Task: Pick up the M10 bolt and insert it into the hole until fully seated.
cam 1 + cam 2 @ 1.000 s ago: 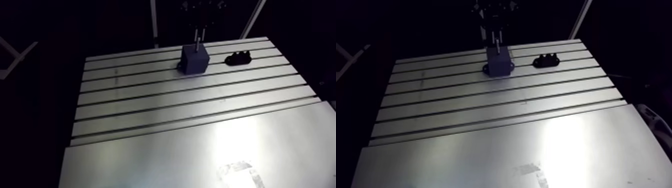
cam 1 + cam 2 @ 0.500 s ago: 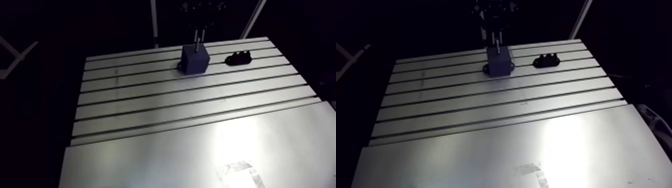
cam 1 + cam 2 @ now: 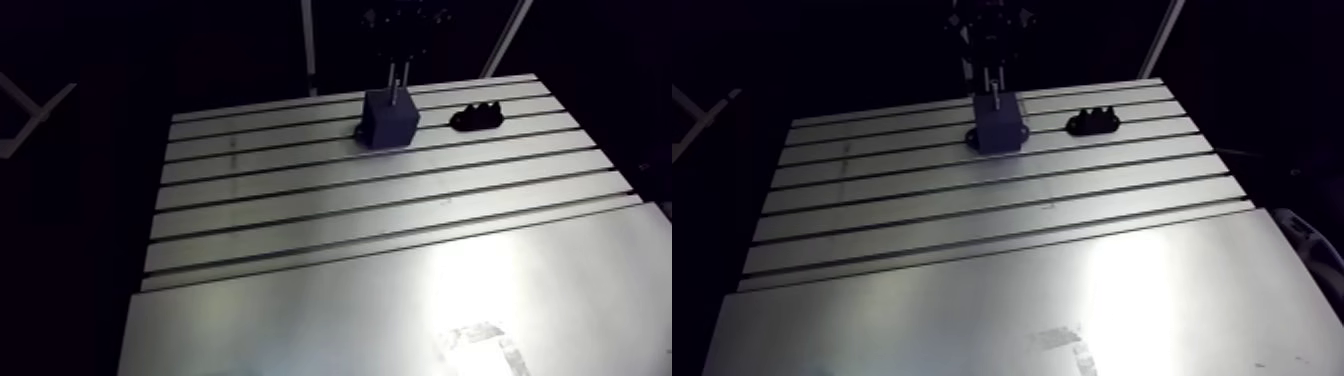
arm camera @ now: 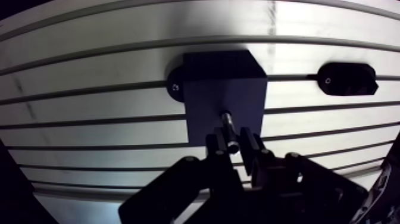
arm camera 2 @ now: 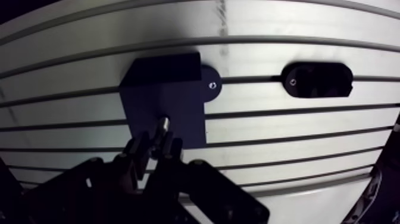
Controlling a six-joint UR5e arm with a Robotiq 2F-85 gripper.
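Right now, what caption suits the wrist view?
End effector grips the bolt over the dark block on the slotted table.

Looked like robotics lab or machine-shop bench. Table (image 3: pixel 300 200) was slotted aluminium, with parallel T-slots running across frame in arm view. Plain metal sheet (image 3: pixel 330 320) filled lower part of frame, with lamp glare at lower right. Dark block (image 3: pixel 390 122) stood upper centre, its side tab screwed down at slot. Black holder (image 3: pixel 476 117) lay right of block, apart from it, screw head showing at one end. Industrial two-finger gripper (image 4: pixel 234 142) clamped bolt (image 4: pixel 228 121) above block top.
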